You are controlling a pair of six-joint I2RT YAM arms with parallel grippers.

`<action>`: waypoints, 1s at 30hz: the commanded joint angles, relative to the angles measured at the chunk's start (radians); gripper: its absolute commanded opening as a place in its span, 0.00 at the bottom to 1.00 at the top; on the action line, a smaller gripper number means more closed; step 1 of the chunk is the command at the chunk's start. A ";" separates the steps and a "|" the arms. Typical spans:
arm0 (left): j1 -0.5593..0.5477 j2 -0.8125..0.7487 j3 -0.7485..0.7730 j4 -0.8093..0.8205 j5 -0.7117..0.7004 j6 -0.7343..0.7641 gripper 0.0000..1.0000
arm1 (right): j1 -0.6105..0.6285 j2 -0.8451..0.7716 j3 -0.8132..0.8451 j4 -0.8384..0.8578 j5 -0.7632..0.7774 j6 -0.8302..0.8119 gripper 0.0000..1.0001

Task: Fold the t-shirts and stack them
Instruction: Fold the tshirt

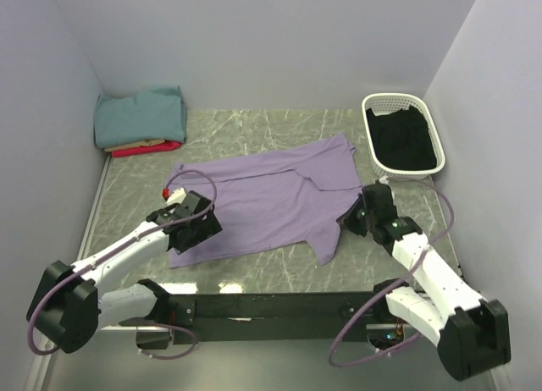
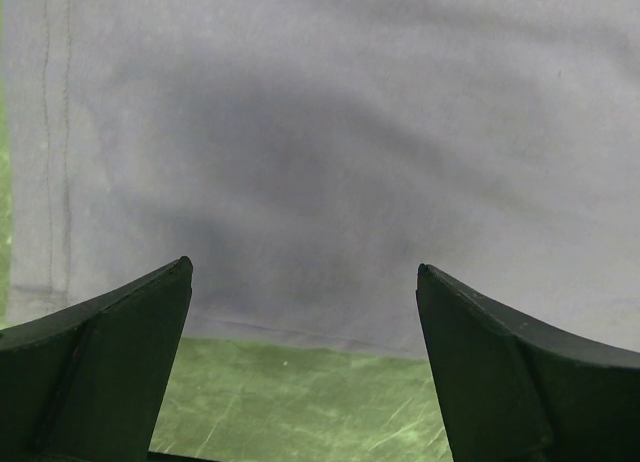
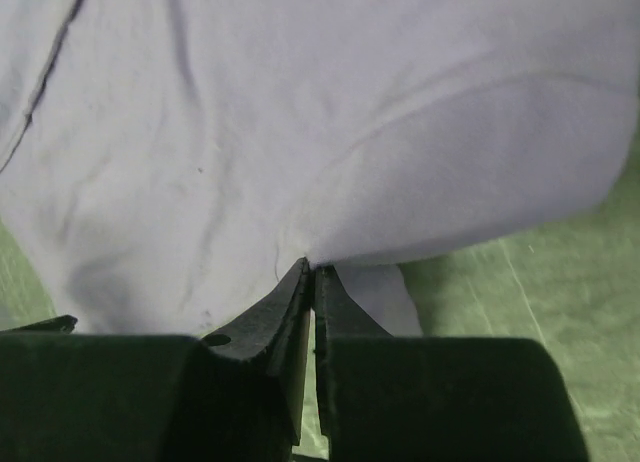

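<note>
Right wrist view shows the main risk: the right gripper [image 3: 310, 272] is clenched on only a thin pinch of the lavender t-shirt [image 3: 300, 132]. The cloth is caught at the very tips of its fingers [image 3: 285, 307] along a folded edge. A quick lift or sideways drag could, I judge, pull the fabric free, or take one layer and leave the one beneath on the table [image 3: 540, 282]. A second risk is on the other side: the left gripper [image 2: 303, 272] is spread wide and grasps nothing, poised over the shirt's near hem with green marble showing below. If the right arm [image 1: 423, 264] moved alone, the shirt would likely skew and wrinkle rather than fold square. In the top external view the shirt lies spread flat mid-table, only slightly apart from the folded teal, tan and red t-shirts [image 1: 140, 120] stacked in the far left corner and from the white laundry basket [image 1: 394, 98] at far right. The right arm reaches forward and inward, wrist pitched down at the shirt's right edge. The left arm [image 1: 118, 256] stretches forward, wrist angled down over the near left corner.
</note>
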 commanded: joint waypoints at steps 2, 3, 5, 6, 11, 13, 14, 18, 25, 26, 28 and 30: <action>-0.005 0.075 0.078 0.067 -0.029 0.054 0.99 | 0.007 0.182 0.134 0.068 -0.002 -0.064 0.10; -0.004 0.090 0.088 0.075 -0.026 0.066 1.00 | 0.007 0.215 0.153 0.082 -0.011 -0.085 0.10; -0.005 0.133 0.115 0.091 -0.027 0.081 0.99 | 0.004 0.324 0.223 0.091 -0.009 -0.094 0.10; -0.004 0.150 0.125 0.093 -0.032 0.097 0.99 | 0.004 0.363 0.246 0.102 -0.027 -0.111 0.10; -0.002 0.266 0.192 0.107 -0.038 0.129 1.00 | -0.002 0.622 0.433 0.122 -0.057 -0.137 0.09; -0.001 0.301 0.206 0.119 -0.029 0.141 0.99 | -0.005 0.730 0.534 0.105 -0.077 -0.162 0.09; -0.001 0.314 0.210 0.130 -0.024 0.141 0.99 | -0.005 0.766 0.571 0.096 -0.074 -0.166 0.08; 0.004 0.363 0.227 0.151 -0.004 0.163 1.00 | -0.006 0.906 0.761 0.055 -0.080 -0.199 0.08; 0.008 0.432 0.261 0.161 0.004 0.178 0.99 | -0.011 1.075 0.957 -0.013 -0.054 -0.240 0.30; 0.007 0.435 0.264 0.165 0.007 0.184 1.00 | -0.016 1.088 0.976 -0.027 -0.057 -0.254 0.36; 0.008 0.443 0.278 0.159 0.008 0.187 0.99 | -0.017 1.090 1.018 -0.064 -0.025 -0.269 0.52; 0.008 0.443 0.284 0.161 0.004 0.190 0.99 | -0.019 1.037 0.998 -0.060 0.006 -0.283 0.57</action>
